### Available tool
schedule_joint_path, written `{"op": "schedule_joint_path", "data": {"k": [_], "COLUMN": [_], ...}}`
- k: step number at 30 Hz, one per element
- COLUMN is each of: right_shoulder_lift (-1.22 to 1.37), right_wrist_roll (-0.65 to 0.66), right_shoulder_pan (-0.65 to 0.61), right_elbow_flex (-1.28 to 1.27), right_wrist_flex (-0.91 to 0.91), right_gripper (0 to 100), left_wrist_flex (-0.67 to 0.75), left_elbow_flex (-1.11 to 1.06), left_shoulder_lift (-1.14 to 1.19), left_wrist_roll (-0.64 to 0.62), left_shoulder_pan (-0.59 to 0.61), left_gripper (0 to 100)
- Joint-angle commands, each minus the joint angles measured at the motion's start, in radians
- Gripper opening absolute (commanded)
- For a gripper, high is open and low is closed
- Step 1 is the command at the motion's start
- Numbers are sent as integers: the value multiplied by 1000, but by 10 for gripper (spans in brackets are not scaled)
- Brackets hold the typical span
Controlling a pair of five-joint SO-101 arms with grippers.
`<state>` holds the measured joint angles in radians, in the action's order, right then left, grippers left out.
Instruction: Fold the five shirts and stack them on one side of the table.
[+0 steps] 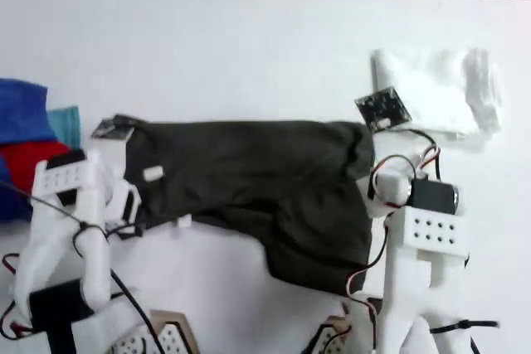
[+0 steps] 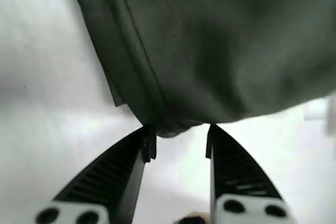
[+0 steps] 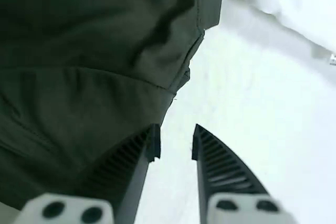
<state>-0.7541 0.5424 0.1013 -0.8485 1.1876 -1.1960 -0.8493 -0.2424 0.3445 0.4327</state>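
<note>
Shirts sit in three spots on my white table [image 1: 249, 47]: a dark green shirt [image 1: 257, 180] lies spread and rumpled across the middle between the two arms, a folded white shirt [image 1: 436, 89] rests near the far edge on the right arm's side, and a bunch of blue [image 1: 21, 109], red [image 1: 29, 159] and teal [image 1: 65, 122] cloth is piled at the table edge on the left arm's side. The white one lies just beside the dark shirt's far right corner; I cannot tell whether they touch. From the left wrist camera I see the left gripper [image 2: 178, 140] with its fingers spread apart — a hemmed corner of the dark shirt sits right at the tips, between them, but nothing is clamped. From the right wrist camera the right gripper [image 3: 175, 142] has its fingers parted more narrowly, holding nothing; the gap between them looks down on bare table just beside the shirt's seamed edge, one finger over the dark cloth, the other over the white surface. The folded white shirt shows in that view's corner, well apart from the fingertips.
</note>
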Motion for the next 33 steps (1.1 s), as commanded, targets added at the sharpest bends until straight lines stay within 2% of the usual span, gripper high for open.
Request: {"op": "schedule_joint_path", "data": {"k": [1,5,8,12,25,29,33], "right_shoulder_lift": [-33,-33,-33,-33,-33,-38,-42], "right_wrist_roll": [3,3,3,2,2,2,2], "right_shoulder_pan": [13,13,16,13,13,13,13], "right_elbow_flex": [5,3,3,2,-34,-69,-72], "right_wrist_flex": [31,58,59,59,51,51,51], "right_gripper": [104,104,104,104,104,104,104], "left_wrist_flex": [66,138,98,29,-242,-249,-172], "left_elbow_flex": [2,4,68,147,371,464,476], "left_shoulder_lift": [48,163,224,238,238,241,247], "left_wrist_roll": [-8,-44,-46,-46,-40,-38,21], "left_shoulder_pan": [9,3,-3,-8,-9,-9,-5], "left_gripper": [178,177,164,19,28,28,28]}}
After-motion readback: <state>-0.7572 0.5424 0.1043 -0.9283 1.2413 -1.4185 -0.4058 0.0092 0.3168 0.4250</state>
